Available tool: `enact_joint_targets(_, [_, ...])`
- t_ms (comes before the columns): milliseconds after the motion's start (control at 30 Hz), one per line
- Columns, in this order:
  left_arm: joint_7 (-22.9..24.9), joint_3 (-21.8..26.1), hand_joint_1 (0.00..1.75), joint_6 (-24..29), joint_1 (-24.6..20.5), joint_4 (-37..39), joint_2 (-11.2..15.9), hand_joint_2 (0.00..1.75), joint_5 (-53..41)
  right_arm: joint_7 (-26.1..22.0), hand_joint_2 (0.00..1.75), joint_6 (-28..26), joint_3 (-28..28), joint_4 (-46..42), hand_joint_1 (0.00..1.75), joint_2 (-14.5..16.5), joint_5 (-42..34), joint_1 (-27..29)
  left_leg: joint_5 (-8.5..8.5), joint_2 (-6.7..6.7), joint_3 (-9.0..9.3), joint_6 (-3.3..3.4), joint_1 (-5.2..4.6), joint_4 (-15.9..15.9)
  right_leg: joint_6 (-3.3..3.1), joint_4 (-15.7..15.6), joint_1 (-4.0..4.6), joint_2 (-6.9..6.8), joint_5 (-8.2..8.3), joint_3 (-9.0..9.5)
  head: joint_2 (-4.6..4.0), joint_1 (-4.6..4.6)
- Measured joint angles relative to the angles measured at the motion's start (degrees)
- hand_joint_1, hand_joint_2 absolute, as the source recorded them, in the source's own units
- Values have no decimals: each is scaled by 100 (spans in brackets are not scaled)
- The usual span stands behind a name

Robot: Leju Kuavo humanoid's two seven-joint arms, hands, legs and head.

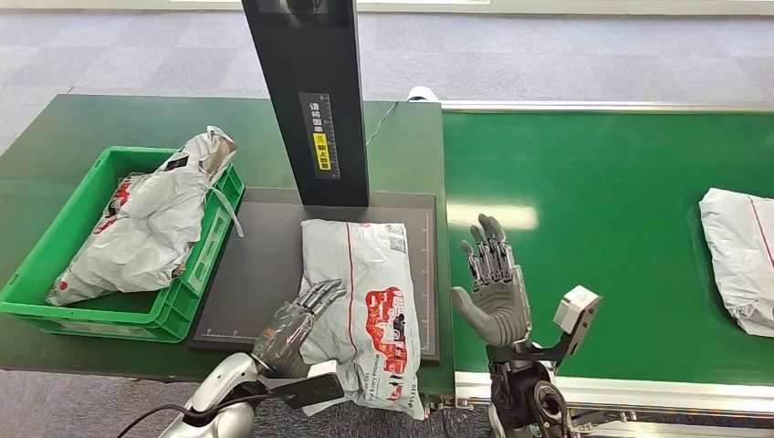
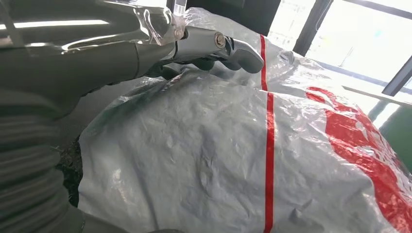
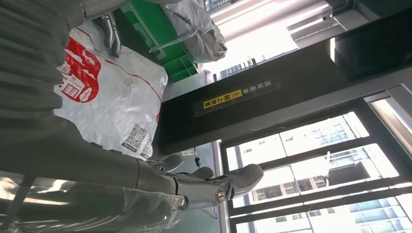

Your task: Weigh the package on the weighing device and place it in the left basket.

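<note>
Head view: package (image 1: 370, 301), soft grey poly mailer, lies flat on dark scale plate (image 1: 260, 274), near end overhanging table edge. Left hand (image 1: 297, 328) rests on its left side, fingers together, nothing grasped. Right hand (image 1: 493, 287) raised beside it, fingers apart, empty. Film looks light, limp, slippery; likely sags, so best pinched at bulging middle or overhanging end. Basket (image 1: 64, 233) just left already holds bag (image 1: 155, 219); scale post (image 1: 306, 91) stands behind, room to left.
</note>
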Motion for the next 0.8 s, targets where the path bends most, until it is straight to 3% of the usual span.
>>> enact_joint_targets(333, [-1,-23,0,2,-24,-11,7,175,1,1,175,-2,-33,-20,0,1,8,21,0,0,-1,0,0,0,0,0,0,2,0,-1,0,0])
enact_joint_targets(367, [-1,-23,36,2,-26,-11,7,175,1,1,175,-2,-35,-20,0,1,8,21,0,0,-1,0,0,0,0,0,0,2,0,-1,0,0])
enact_joint_targets(467, [-8,-25,167,7,-30,-11,7,175,19,1,175,-2,-40,-20,0,1,10,22,0,0,-1,0,0,0,0,0,0,2,0,-1,0,0])
enact_joint_targets(500, [-14,-25,175,11,-35,-11,7,175,32,3,175,-2,-42,-20,0,1,13,22,0,0,-1,0,0,0,0,0,0,2,0,-1,0,0])
enact_joint_targets(800, [-122,-23,175,206,-92,-86,-12,175,173,11,175,12,-53,-20,0,0,78,38,0,1,-1,0,0,0,0,0,0,2,0,-1,0,1])
